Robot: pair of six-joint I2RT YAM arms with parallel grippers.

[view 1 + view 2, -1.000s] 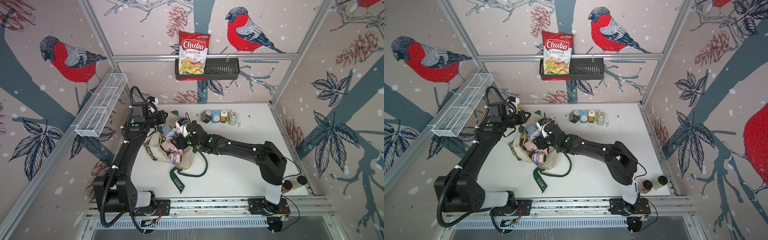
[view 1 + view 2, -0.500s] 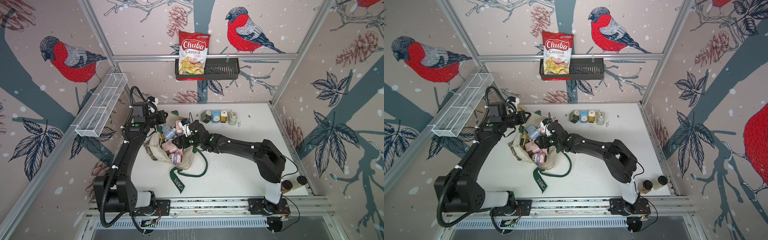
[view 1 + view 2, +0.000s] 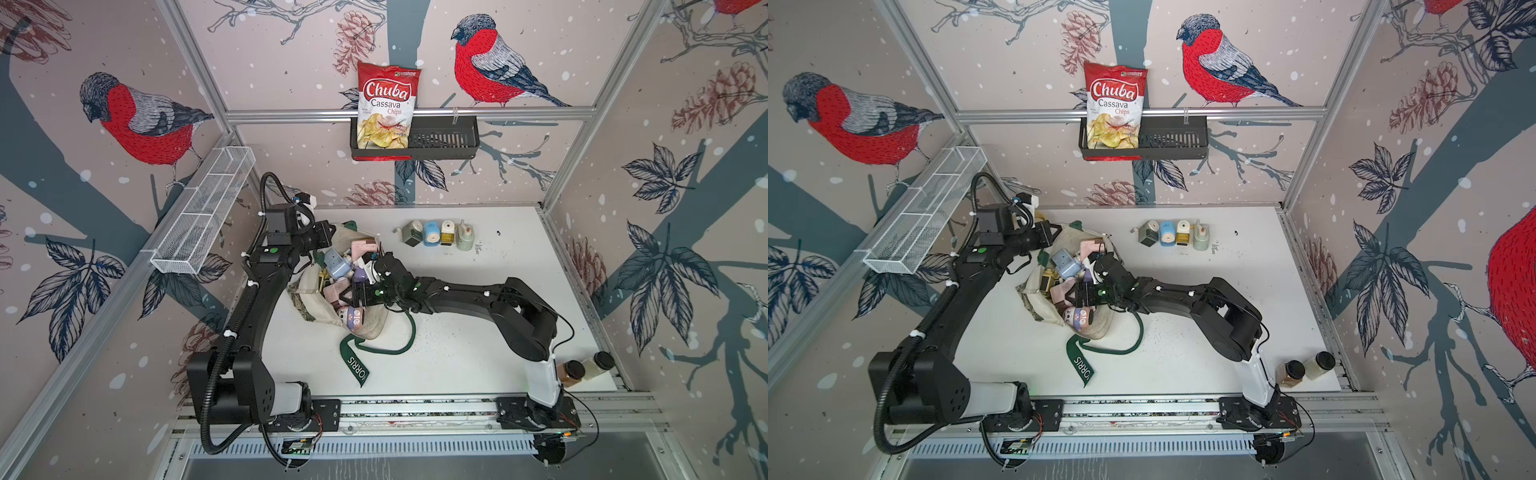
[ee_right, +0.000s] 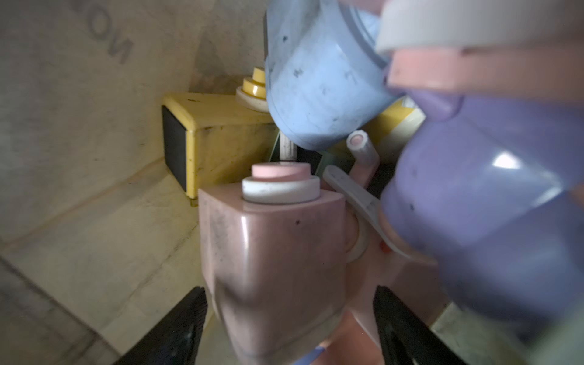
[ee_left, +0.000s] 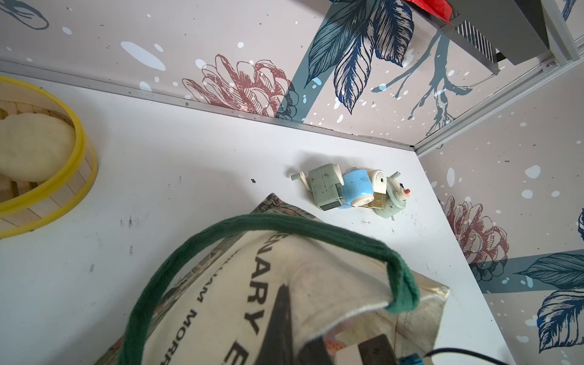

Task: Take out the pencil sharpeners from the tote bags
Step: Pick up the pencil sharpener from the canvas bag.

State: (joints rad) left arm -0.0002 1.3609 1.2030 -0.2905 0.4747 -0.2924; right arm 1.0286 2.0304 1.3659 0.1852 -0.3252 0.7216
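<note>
Up close in the right wrist view: got the right fingers (image 4: 177, 328) spread wide, straddling a pink sharpener (image 4: 275, 252) deep inside the tote bag (image 3: 377, 326) — not clamped, and can't tell about actual contact. Packed around it: a blue sharpener (image 4: 316, 88), a lilac sharpener (image 4: 489, 189) and a yellow sharpener (image 4: 221, 132) wedged against the canvas. Got the left fingers (image 5: 279, 316) pinched shut on the bag's cream rim, just beside the green strap (image 5: 252, 221).

Moving out to the white table (image 3: 457, 332), speckled with small dark marks. Nearest the front edge, on the right: two jars (image 3: 571, 371), dark lids, side by side. Mid-table, left of centre: one tote bag, slumped and stuffed with a jumble of sharpeners — too tangled for an exact count. Further back: four sharpeners (image 3: 432, 237) in a tight row, grey-green, blue, cream-and-yellow, pale green. Close to the back wall, one yellow-rimmed round tray (image 5: 81, 142).

Walls papered with red-breasted birds and pine cones. One white wire basket (image 3: 203, 212) on the left wall, one black basket (image 3: 444, 139) on the back rail, one red chips bag (image 3: 386, 108) standing in it.
</note>
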